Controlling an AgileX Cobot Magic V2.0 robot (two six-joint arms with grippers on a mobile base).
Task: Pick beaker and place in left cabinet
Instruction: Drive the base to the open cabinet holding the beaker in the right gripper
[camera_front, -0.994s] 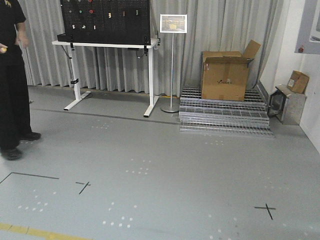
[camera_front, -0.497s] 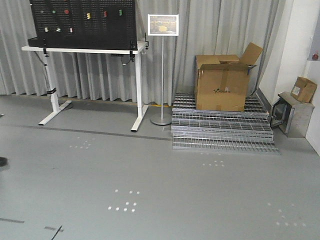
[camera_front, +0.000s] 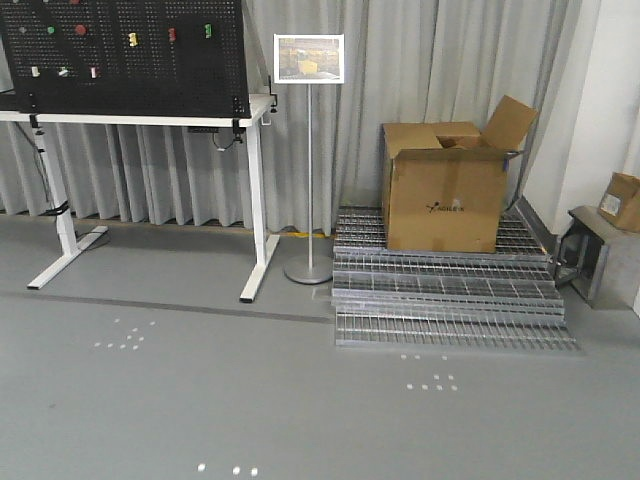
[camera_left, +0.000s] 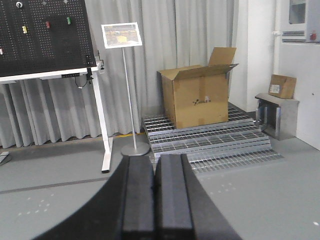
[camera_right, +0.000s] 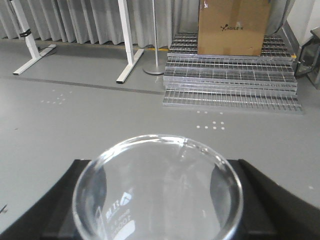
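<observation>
One beaker (camera_right: 158, 186), at 6 o'clock in its wrist view, clamped in the right gripper (camera_right: 160, 210); left gripper (camera_left: 154, 195) closed, empty; cabinet unseen

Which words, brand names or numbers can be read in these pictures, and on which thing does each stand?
"AGILE·X": printed in black on the front of the cardboard box.
White print on the beaker wall: too blurred to read.
Framed sign on the floor stand: too small to read.
Label on the small carton at the right: too small to read.
</observation>
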